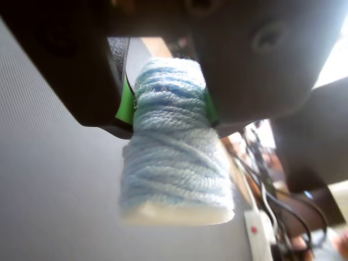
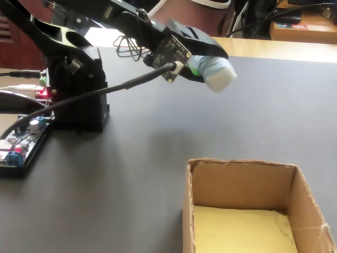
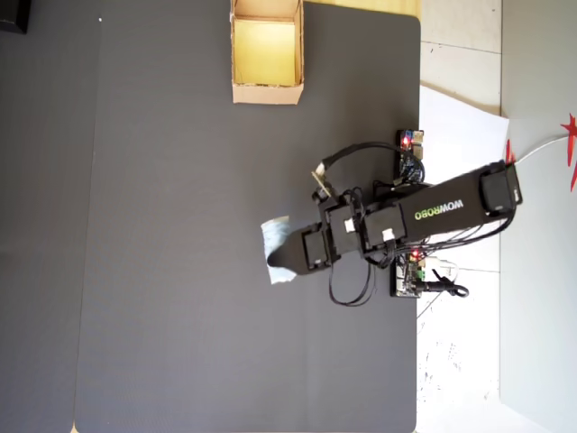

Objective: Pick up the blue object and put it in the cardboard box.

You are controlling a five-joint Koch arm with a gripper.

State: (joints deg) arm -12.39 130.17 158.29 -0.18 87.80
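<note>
I hold the blue object in the air over the desk, with the cardboard box waiting empty

My gripper is pinched onto the blue object, a pale blue yarn-wound roll; the wrist view shows a jaw with green padding pressed into each side of its upper half, while the lower half and its flat white end hang free. In the fixed view the roll pokes out past my jaws, lifted clear of the dark mat that covers the desk, so it can travel without dragging. From overhead I am near the middle of the mat, closer to the edge where my base stands. The cardboard box sits well apart at the mat's top edge, open side up, its yellowish inside empty, ready to be dropped into from above
</note>
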